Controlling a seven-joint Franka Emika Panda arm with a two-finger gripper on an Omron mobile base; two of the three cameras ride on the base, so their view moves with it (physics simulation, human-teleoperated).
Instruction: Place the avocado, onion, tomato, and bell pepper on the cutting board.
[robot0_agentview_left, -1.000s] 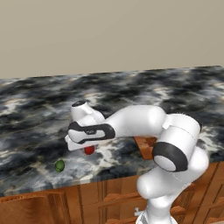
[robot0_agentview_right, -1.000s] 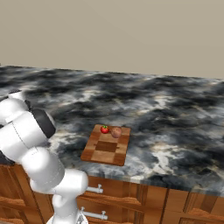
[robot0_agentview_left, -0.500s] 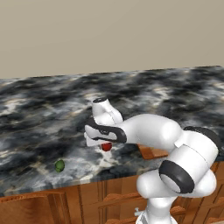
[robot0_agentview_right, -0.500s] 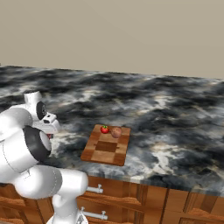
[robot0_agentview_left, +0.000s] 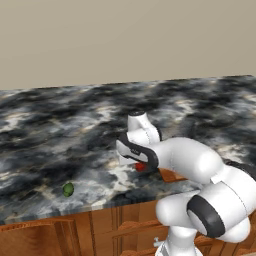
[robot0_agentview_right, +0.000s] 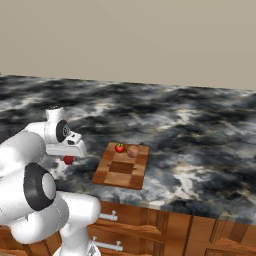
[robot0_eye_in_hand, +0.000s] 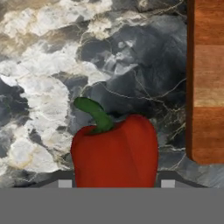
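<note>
Red and blocky, the bell pepper (robot0_eye_in_hand: 114, 151) sits clamped between the tips of the end effector (robot0_eye_in_hand: 114, 183), its curved green stem pointing up in the hand view. From the left base view the pepper (robot0_agentview_left: 140, 167) shows as a small red spot under the white hand, raised above the dark marbled surface (robot0_agentview_left: 60, 135); the right base view shows the pepper (robot0_agentview_right: 68, 160) below the end effector (robot0_agentview_right: 68, 156), to the left of the cutting board (robot0_agentview_right: 121, 166) and apart from it. In the hand view the wooden edge of the board (robot0_eye_in_hand: 206, 83) runs along the right side, with marbled stone between it and the pepper. On the far end of the board rest the tomato (robot0_agentview_right: 119, 148) and the onion (robot0_agentview_right: 133, 151), side by side, the tomato on the left. The avocado (robot0_agentview_left: 68, 189) lies on the surface near its front edge, well to the left of the arm.
</note>
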